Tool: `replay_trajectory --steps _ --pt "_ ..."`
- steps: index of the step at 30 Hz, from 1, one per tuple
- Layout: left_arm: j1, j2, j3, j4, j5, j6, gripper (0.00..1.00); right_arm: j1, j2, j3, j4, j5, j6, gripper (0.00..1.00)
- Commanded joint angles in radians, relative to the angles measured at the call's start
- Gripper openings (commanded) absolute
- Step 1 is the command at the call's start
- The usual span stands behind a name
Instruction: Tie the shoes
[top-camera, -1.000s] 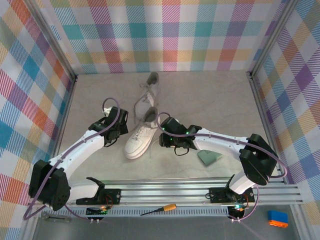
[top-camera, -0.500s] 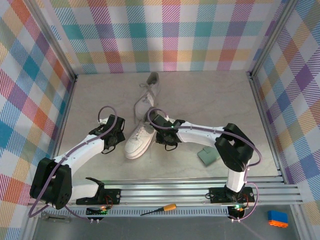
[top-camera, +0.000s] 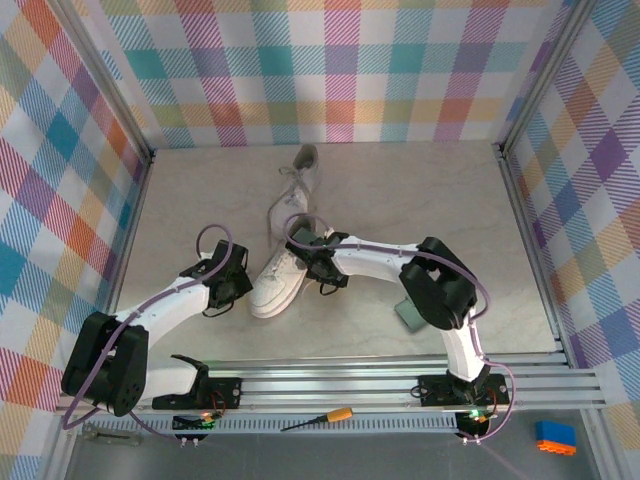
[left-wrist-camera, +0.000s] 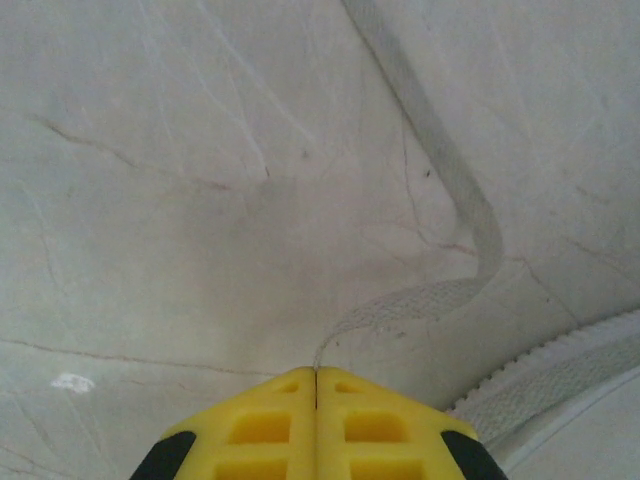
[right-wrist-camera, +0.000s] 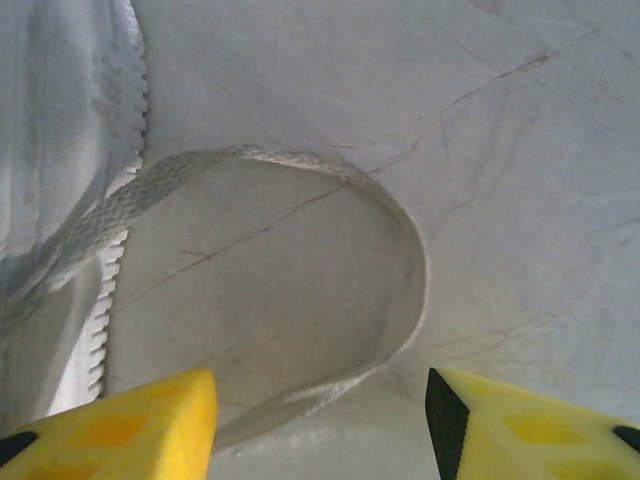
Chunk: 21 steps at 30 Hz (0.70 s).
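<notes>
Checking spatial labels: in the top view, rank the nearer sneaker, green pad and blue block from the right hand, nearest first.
1. The nearer sneaker, just left of the right hand.
2. The green pad, to its right.
3. The blue block, far off at the near right corner.

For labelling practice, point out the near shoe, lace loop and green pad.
Near shoe (top-camera: 272, 291): top external view, toe box.
Lace loop (right-wrist-camera: 416, 262): right wrist view, outer bend.
Green pad (top-camera: 407, 318): top external view, exposed corner.
</notes>
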Motion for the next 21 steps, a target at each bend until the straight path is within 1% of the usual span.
replay_trajectory --steps 1,4,6,8,9,10,12,18,21 --pt "-0.003 -0.013 -0.034 0.03 0.061 -0.026 0.0 -0.01 0.043 0.031 -0.063 0.019 0.009 0.55" --pt "-0.051 -0.023 -0.045 0.02 0.063 -0.036 0.0 -0.021 0.042 0.012 -0.044 0.002 0.001 0.44" --pt "-0.085 -0.033 -0.054 0.014 0.058 -0.052 0.0 -0.029 0.025 -0.008 -0.029 -0.004 -0.005 0.3" --pt "-0.119 -0.04 -0.062 0.023 0.068 -0.07 0.0 -0.037 -0.016 -0.042 -0.003 -0.002 -0.013 0.1" --pt "-0.138 -0.042 -0.063 0.029 0.074 -0.078 0.0 -0.04 -0.044 -0.063 0.008 0.005 -0.017 0.04" --pt "-0.163 -0.041 -0.063 0.04 0.081 -0.086 0.0 -0.048 -0.079 -0.085 0.022 0.01 -0.025 0.0" --pt "-0.217 -0.04 -0.055 0.061 0.084 -0.103 0.0 -0.069 -0.154 -0.127 0.037 0.019 -0.041 0.0" --pt "-0.361 0.015 0.0 0.159 0.091 -0.143 0.0 -0.135 -0.417 -0.241 0.066 0.007 -0.16 0.0" --pt "-0.425 0.054 0.033 0.206 0.092 -0.147 0.0 -0.149 -0.528 -0.273 0.064 -0.035 -0.215 0.0"
